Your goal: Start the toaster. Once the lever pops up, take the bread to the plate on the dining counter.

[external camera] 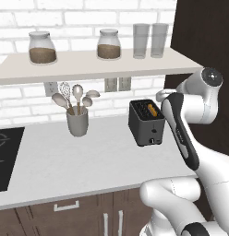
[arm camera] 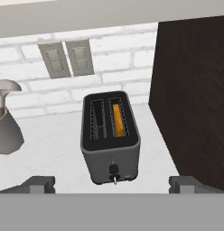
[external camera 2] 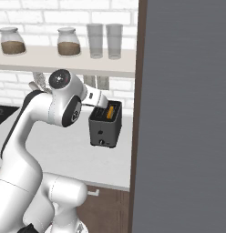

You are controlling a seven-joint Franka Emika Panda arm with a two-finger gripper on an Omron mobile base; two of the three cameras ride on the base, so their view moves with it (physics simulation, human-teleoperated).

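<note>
Dark grey toaster [arm camera: 110,137] on the white counter [external camera: 65,161] near the brick wall, orange bread [arm camera: 117,120] down in its right slot, gripper [arm camera: 112,184] wide open, holding nothing, hanging just before the toaster, utensil cup [external camera: 77,122] off to the left.

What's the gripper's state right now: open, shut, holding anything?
Gripper: open, jaws spread wide, holding nothing; it hovers in front of the small dark grey boxy toaster on the white counter.
</note>
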